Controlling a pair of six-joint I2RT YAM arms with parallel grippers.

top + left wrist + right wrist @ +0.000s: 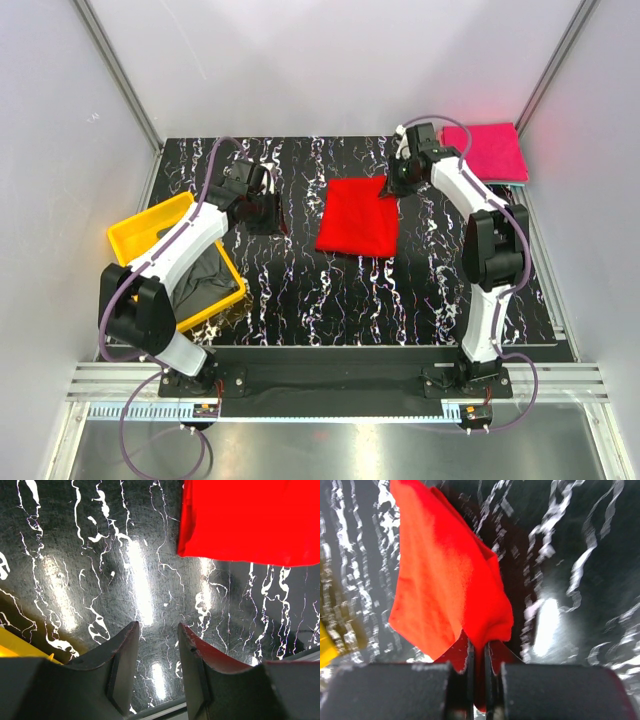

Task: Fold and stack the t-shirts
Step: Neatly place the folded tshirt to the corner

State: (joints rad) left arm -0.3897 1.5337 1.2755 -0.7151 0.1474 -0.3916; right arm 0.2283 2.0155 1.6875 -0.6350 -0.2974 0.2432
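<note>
**A:** Where does the red t-shirt point(358, 217) lie?

**B:** Near the middle of the black marbled table point(300, 300), folded into a rough rectangle. It lies flat except at its far right corner.

**A:** What is going on at that corner?

**B:** The right gripper point(479, 652) has it. Its jaws are pressed almost together, with a thin fold of red cloth pinched between them. In the right wrist view the rest of the shirt spreads away from the fingertips, up and to the left, and the pinched part is raised into a crease.

**A:** And the left gripper point(157, 630)?

**B:** It is partly open, with nothing between its fingers. It hangs over bare table to the left of the red t-shirt. In its wrist view a corner of the shirt sits at the upper right, apart from the fingertips, with marbled surface between them. The fingertips do not touch the table.

**A:** Are any other shirts in sight?

**B:** Two. A magenta-pink t-shirt point(487, 150) lies folded at the far right corner of the table, just beyond the right arm's wrist. A dark grey t-shirt point(215, 285) lies crumpled in the yellow tray point(150, 216) at the table's left edge, partly hidden under the left arm.
</note>
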